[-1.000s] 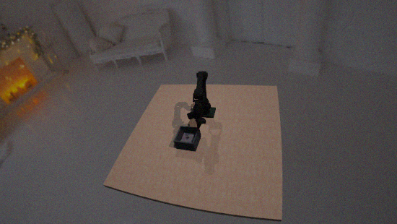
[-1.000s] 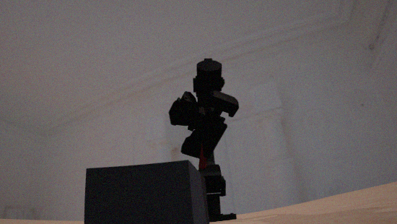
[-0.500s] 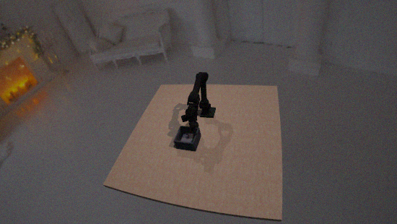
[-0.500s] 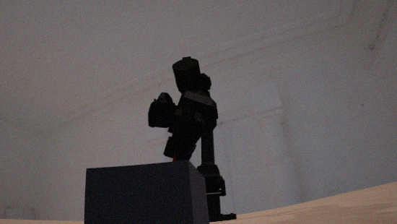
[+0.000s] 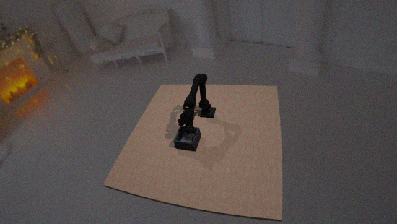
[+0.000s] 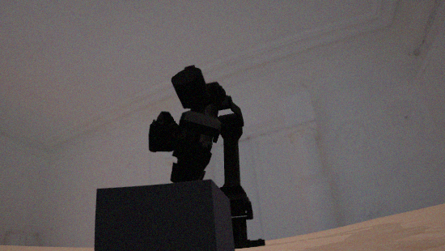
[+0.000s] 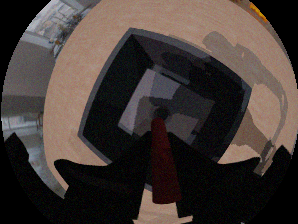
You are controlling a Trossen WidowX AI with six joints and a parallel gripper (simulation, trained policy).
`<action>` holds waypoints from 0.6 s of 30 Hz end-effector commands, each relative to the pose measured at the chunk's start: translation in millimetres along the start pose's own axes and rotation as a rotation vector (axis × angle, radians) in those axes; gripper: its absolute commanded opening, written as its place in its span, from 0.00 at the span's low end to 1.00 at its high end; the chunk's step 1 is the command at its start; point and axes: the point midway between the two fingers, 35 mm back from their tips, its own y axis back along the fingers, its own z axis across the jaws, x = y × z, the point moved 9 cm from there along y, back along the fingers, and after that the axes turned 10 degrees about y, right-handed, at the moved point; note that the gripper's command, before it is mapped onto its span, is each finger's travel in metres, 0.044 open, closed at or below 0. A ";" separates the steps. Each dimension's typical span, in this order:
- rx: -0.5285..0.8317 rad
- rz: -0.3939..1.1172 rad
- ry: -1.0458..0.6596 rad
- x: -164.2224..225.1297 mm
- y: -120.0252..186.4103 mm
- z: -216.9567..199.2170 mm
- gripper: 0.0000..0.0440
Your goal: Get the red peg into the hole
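dim living room of a home, lit fireplace (image 5: 17, 82) glowing orange, garland (image 5: 18, 37) with small lights above it, pale settee (image 5: 133, 40) with a cushion (image 5: 111, 33), white panelled walls (image 5: 249, 19)

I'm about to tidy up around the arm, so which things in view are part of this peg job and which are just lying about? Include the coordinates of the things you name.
Part of the job:
- red peg (image 7: 165, 165), held in the tool (image 7: 158, 135)
- open box (image 5: 187, 146) (image 6: 155, 220) (image 7: 95, 103)
- plate with the hole (image 7: 162, 89), inside the box

Just there:
- cushioned bench (image 5: 126, 51)
- fireplace (image 5: 17, 81)
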 end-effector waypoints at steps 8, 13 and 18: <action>0.054 0.049 0.030 -6.4 -28.7 1.8 0.11; 0.080 0.063 0.063 -11.0 -34.9 2.2 0.35; 0.110 0.082 0.088 -12.6 -35.7 6.2 0.35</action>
